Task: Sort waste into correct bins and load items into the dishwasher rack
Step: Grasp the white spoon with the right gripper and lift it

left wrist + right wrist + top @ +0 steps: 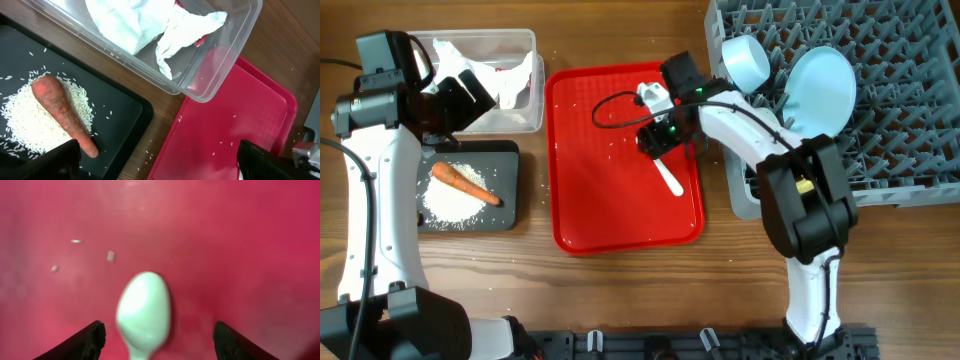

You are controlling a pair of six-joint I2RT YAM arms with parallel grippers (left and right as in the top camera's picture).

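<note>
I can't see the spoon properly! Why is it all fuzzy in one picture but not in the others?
Right wrist view: the spoon sits very close to the camera, so it and the red tray look soft and blurry. Overhead view: from farther away, the spoon looks small but crisp. Left wrist view: the carrot and rice are sharp.

We look down on a robotics lab staged as a kitchen: a left arm [375,190] and right arm [805,200] mounted at a wooden desk [620,300], with a dish rack [910,150] and a red tray [610,200].
</note>
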